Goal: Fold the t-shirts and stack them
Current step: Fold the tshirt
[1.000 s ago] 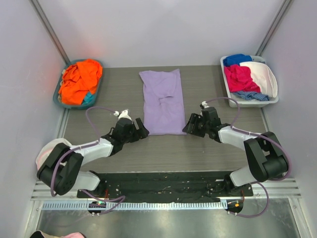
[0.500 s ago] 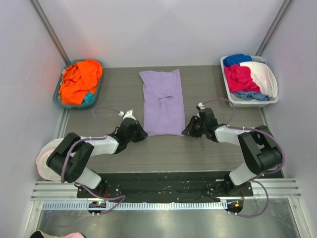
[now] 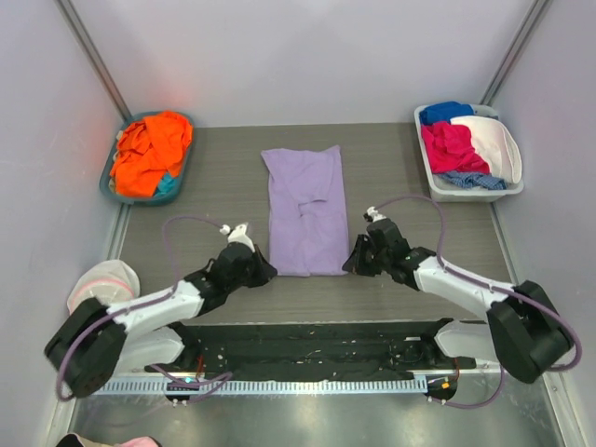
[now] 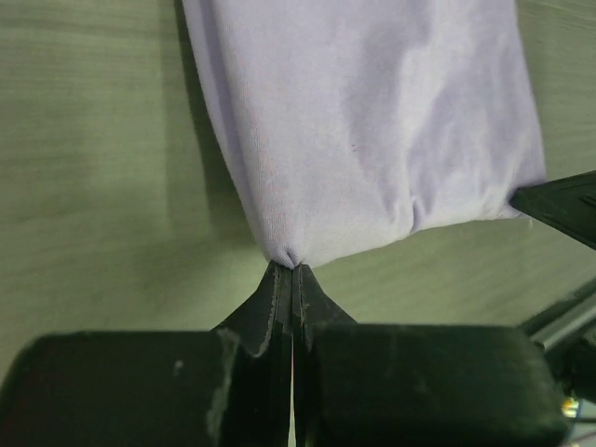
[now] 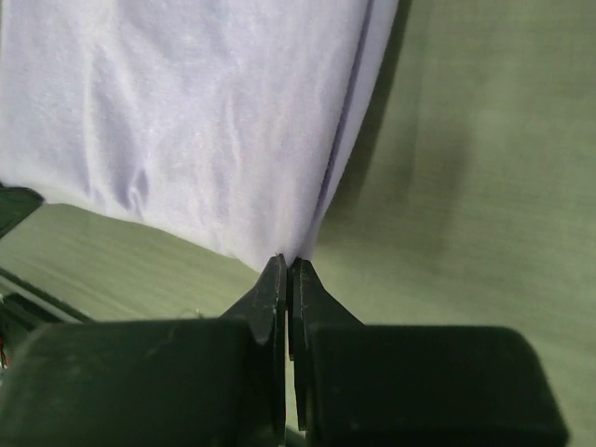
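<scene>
A lavender t-shirt (image 3: 305, 209) lies lengthwise in the middle of the table, folded into a narrow strip. My left gripper (image 3: 265, 271) is shut on its near left corner. In the left wrist view the gripper (image 4: 291, 266) pinches a small pucker of the lavender cloth (image 4: 372, 121). My right gripper (image 3: 352, 264) is shut on the near right corner. The right wrist view shows that gripper (image 5: 289, 262) with the lavender cloth (image 5: 186, 121) nipped between its tips. More t-shirts, orange (image 3: 149, 149) with a bit of teal (image 3: 166, 184), are piled in a basket at the back left.
The blue-grey basket (image 3: 106, 182) stands at the back left corner. A white bin (image 3: 445, 193) at the back right holds blue, pink and white cloths. A round white pouch with a pink rim (image 3: 98, 279) lies off the table's left edge, by the left arm.
Both grippers have closed on the lavender t-shirt's near corners. The arms have drawn back toward their bases, and the shirt's near edge has come with them.
</scene>
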Robot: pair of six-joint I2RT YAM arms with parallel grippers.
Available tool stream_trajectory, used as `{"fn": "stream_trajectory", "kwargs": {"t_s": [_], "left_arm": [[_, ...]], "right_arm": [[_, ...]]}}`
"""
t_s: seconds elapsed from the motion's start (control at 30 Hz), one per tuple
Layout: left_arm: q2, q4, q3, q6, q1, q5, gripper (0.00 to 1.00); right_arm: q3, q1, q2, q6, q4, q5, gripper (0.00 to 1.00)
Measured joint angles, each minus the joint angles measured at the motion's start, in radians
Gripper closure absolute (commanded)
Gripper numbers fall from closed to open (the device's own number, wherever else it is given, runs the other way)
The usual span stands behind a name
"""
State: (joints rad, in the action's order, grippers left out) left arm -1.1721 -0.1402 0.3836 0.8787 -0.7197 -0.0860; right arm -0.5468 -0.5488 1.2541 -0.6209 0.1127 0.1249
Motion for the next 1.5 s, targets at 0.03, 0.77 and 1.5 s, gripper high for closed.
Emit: {"fn": "stream_trajectory", "kwargs": {"t_s": [0.03, 0.77, 1.5], "left_arm": [[0.058, 0.033, -0.019, 0.01, -0.014, -0.008, 1.0], [0.535, 0.644, 0.024, 0.266, -0.354, -0.236, 1.0], [-0.05, 0.402, 0.483, -0.216, 0.031, -0.319, 1.0]], "right_arm": [[0.013, -0.015, -0.033, -0.01, 0.024, -0.011, 0.99], [0.046, -0.302, -0.451, -0.292, 0.409, -0.158, 0.99], [-0.415, -0.011, 0.045, -0.095, 0.205, -0.276, 0.99]]}}
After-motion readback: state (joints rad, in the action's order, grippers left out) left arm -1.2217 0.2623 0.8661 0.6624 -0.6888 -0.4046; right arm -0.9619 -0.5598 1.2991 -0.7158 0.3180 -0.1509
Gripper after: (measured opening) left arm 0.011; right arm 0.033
